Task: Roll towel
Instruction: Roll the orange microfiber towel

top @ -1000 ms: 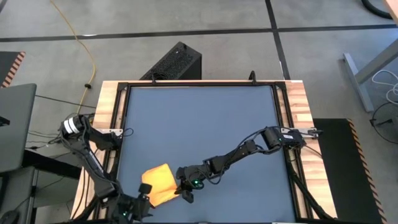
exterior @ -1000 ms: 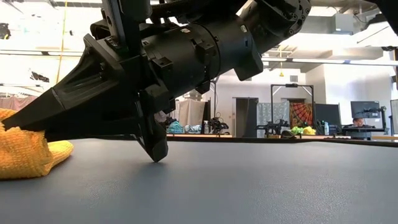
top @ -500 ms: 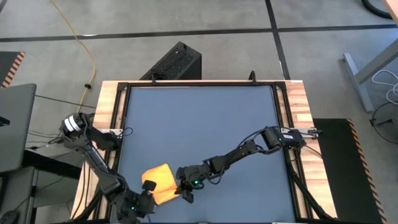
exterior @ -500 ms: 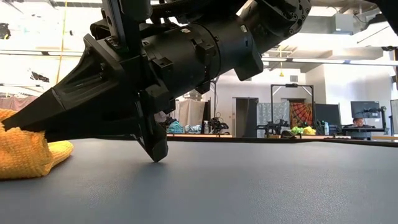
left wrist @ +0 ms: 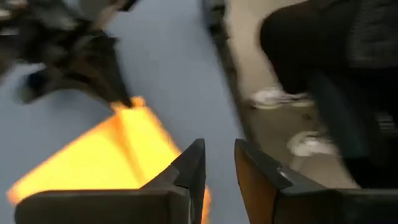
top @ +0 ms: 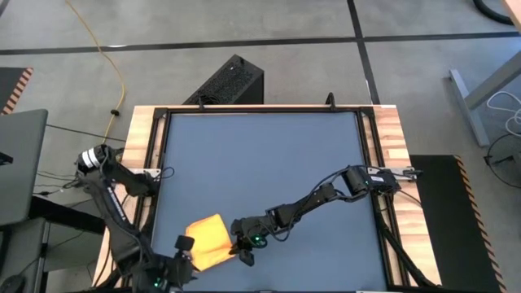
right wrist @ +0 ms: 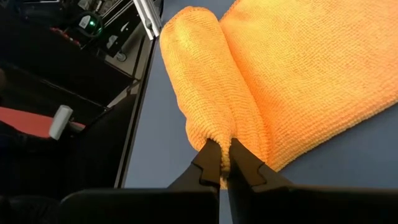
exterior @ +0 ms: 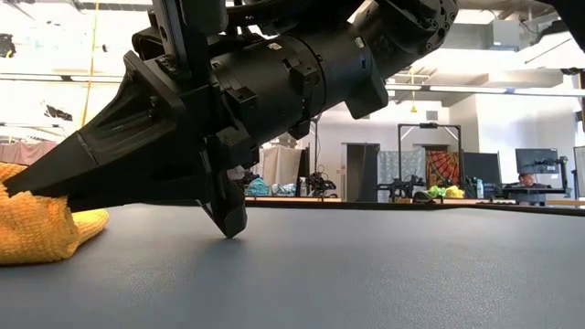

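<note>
Towel, small bright yellow-orange soft cloth, lies on the dark blue-grey worktop near its front edge, toward the front-left corner. One side is already curled into a short roll; the rest is flat beside it, as the right wrist view shows. Left to right: the left gripper sits just off the towel's left side at the front edge; its two fingers stand apart with a narrow gap between them and nothing in it, and part of the towel lies just ahead of them. Whether they touch the cloth, cannot tell. The right gripper reaches in from the right-hand edge, low over the worktop, its fingers pinched shut on the end of the rolled part. The roll's long axis runs straight away from the right gripper. Judgement: the right arm has the hold and is the one placed to carry the roll on across the flat part; the left is nearest the free edge.
</note>
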